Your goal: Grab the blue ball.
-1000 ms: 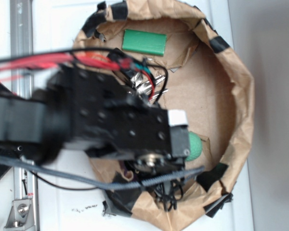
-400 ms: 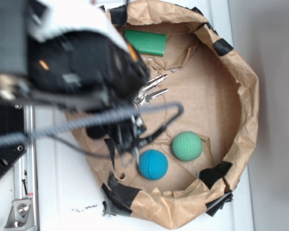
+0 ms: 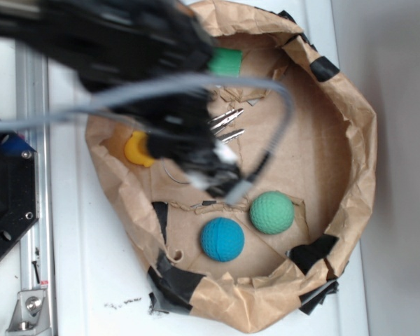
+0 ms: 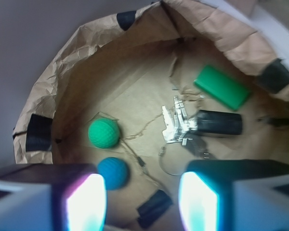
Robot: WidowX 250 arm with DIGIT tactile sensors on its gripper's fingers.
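Teal-blue dimpled ball (image 3: pixel 222 239) lies free on the brown paper bowl's (image 3: pixel 350 140) floor, just beside a mint-green dimpled ball (image 3: pixel 271 212); the end effector (image 4: pixel 142 202), fingers apart and empty, could descend off-centre and grasp or nudge the wrong ball.

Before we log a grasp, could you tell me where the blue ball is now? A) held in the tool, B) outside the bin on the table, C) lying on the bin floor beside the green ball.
C: the blue ball lies free on the floor beside the green ball, and the open tool holds nothing.
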